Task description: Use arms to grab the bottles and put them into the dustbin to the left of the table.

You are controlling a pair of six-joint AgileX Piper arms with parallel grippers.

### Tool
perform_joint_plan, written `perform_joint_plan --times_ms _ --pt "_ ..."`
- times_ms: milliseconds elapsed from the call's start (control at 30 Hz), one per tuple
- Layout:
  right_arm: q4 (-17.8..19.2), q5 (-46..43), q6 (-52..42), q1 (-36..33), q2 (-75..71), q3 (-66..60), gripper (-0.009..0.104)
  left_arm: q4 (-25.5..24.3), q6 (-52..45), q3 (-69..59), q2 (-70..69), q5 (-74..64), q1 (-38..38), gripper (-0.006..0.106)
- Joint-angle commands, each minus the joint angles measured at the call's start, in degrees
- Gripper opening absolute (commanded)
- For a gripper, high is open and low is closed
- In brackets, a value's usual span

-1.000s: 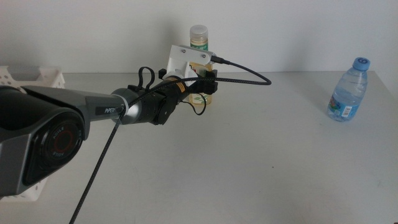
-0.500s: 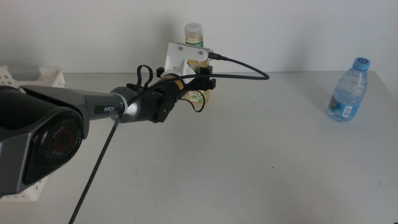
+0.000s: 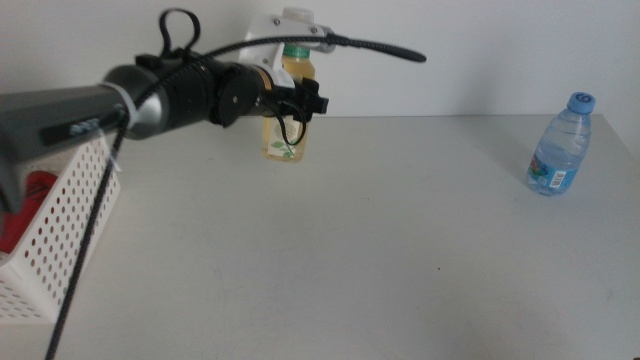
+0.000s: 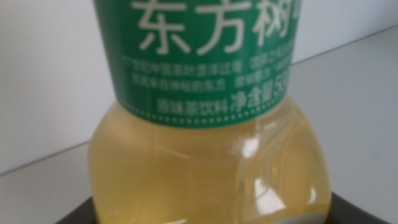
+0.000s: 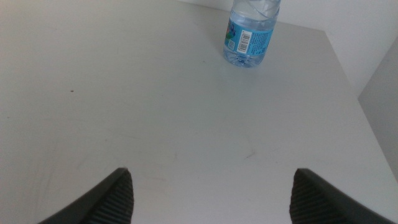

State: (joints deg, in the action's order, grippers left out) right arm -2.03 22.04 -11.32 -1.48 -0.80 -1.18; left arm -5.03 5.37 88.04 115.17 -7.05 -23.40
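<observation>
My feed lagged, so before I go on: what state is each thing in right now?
Tea bottle: lifted off the table, gripped by the left tool, tilted.
Left tool: shut on the tea bottle, above the table's far side.
Right tool: open, empty, low over the table.
Water bottle: upright on the table, capped.
Dustbin: beside the table, something red inside.

The left gripper (image 3: 290, 95) holds the tea bottle (image 3: 285, 140) aloft at eleven o'clock; water bottle (image 3: 558, 145) at three.

Yellowish tea bottle (image 4: 211, 155) with green, white-lettered label; clear, blue-capped water bottle (image 3: 559, 147); white perforated basket (image 3: 70, 225); red can (image 3: 20, 205); grey-white table (image 3: 380, 260).
</observation>
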Motion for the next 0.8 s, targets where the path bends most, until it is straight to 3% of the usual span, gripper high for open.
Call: perform_joint_plan --times_ms 0,200,433,567,767 --pt "0.45 -3.64 -0.35 0.32 -1.2 0.16 0.064 -1.43 0.66 2.4 -10.43 1.63 0.23 -0.002" --pt "0.45 -3.64 -0.35 0.32 -1.2 0.16 0.064 -1.99 -0.48 2.4 -22.33 -17.14 3.45 -0.002" --pt "0.45 -3.64 -0.35 0.32 -1.2 0.16 0.064 -0.23 -9.94 4.52 -31.45 -40.44 15.69 -0.002" --pt "0.45 -3.64 -0.35 0.32 -1.2 0.16 0.064 2.58 -17.54 9.16 -31.66 -54.37 22.88 -0.002" --pt "0.45 -3.64 -0.35 0.32 -1.2 0.16 0.064 7.47 -25.08 10.31 -29.33 -62.81 32.26 -0.002"
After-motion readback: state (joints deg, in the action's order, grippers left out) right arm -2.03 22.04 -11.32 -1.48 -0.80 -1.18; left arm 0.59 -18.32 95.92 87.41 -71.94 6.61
